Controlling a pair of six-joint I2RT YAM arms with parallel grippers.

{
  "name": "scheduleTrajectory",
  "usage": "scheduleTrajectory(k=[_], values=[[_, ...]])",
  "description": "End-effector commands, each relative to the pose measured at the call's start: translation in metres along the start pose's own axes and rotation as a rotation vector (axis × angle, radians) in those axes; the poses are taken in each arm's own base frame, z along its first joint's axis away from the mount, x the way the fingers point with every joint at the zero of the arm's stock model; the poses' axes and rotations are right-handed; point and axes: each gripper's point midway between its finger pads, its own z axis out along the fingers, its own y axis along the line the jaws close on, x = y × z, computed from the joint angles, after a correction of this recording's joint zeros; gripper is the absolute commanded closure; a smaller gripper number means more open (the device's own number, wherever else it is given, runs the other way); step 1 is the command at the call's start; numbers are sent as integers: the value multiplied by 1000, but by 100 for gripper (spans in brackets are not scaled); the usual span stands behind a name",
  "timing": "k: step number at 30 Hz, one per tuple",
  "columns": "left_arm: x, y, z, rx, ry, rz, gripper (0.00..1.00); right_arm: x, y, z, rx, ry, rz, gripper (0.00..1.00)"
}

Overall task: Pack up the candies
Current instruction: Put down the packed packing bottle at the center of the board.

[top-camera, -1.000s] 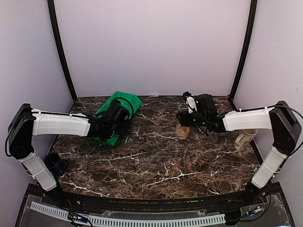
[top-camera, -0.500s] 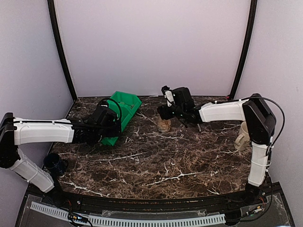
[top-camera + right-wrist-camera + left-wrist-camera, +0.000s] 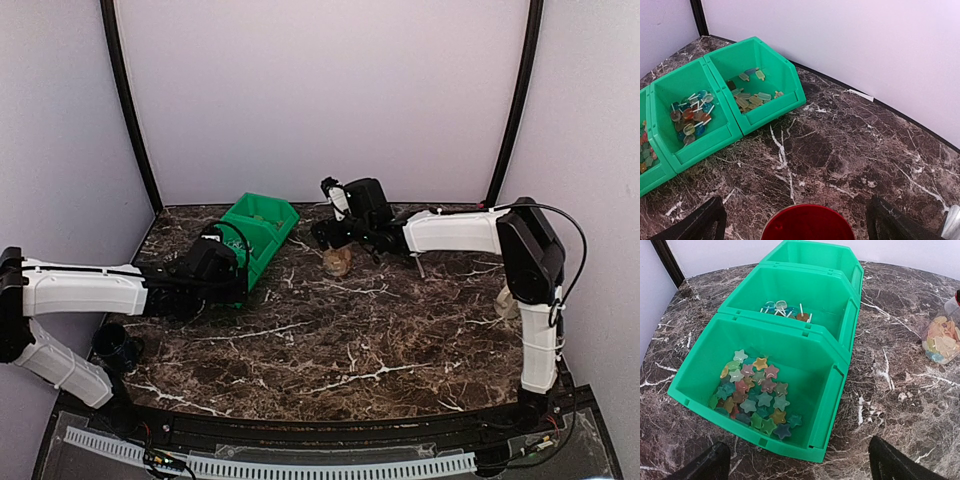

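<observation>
Loose candies (image 3: 756, 399) sit in compartments of the green bin (image 3: 785, 327), more in the jar (image 3: 941, 342) near it. My left gripper (image 3: 800, 469) faces the bin, fingers spread. My right gripper (image 3: 797, 227) straddles the jar's red lid (image 3: 807, 220); it's not clamped.

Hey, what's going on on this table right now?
The right end effector is open around a red-lidded jar with some candies inside, standing on the marble table beside a green three-compartment bin. The left end effector hovers open and empty before the bin's star candies.
</observation>
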Motion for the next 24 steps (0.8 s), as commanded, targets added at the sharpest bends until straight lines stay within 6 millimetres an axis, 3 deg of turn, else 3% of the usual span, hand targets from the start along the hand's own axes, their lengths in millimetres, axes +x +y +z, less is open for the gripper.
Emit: scheduleTrajectory(k=[1,8,14,19,24], values=[[-6,0,-6,46,-33,3,1,-26,1,-24,14,-35,-25,3],[0,3,-15,90,-35,-15,1,-28,-20,-82,65,-62,-5,3],[28,4,-14,97,89,-117,1,-16,-43,-131,149,-63,0,3],[30,10,-5,37,92,-156,1,-8,-62,-167,222,-72,0,3],[29,15,18,6,130,-210,1,-7,-73,-191,260,-85,2,3]])
